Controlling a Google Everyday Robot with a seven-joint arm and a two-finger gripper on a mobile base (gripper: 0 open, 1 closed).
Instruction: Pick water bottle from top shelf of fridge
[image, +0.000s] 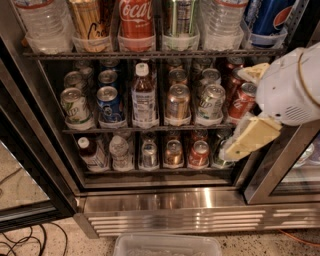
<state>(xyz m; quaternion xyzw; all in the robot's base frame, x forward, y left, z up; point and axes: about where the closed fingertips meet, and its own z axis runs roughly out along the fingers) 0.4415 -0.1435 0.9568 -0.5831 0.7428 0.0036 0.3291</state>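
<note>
Camera view: gripper (235, 112) low at right, fingers apart, empty, level with the can racks. Water bottle (220, 22) up on top shelf (150, 54), squeezed between green can (178, 17) and Pepsi bottle (267, 15). Risks clipping the wire rack rising, or toppling neighbours.
</note>
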